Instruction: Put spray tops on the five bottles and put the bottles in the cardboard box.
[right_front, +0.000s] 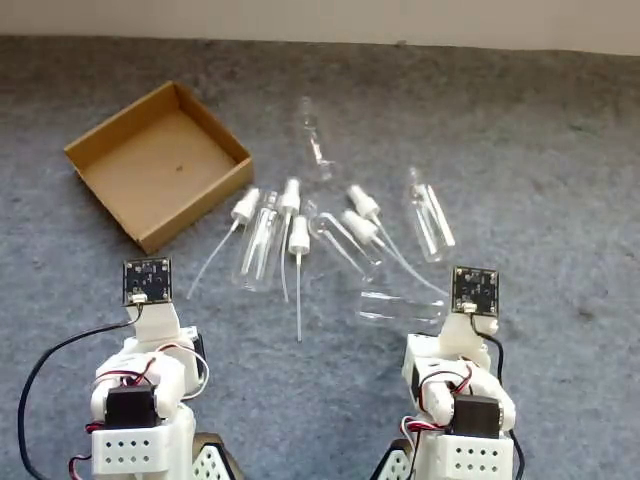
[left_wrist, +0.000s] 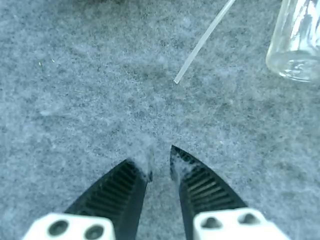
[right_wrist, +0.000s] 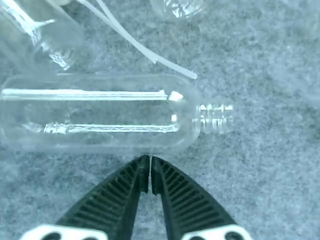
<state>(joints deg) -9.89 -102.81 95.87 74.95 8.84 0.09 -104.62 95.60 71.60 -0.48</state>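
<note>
The left gripper (left_wrist: 161, 161) hangs over bare grey carpet (left_wrist: 75, 100), jaws slightly parted on nothing. A spray top's dip tube (left_wrist: 200, 46) ends ahead of it, with open room between. The right gripper (right_wrist: 150, 161), jaws pressed together, sits just short of a capless clear bottle (right_wrist: 100, 117) lying on its side. The cardboard box (right_front: 195, 212) stands open beyond the left arm, well apart from that bottle.
</note>
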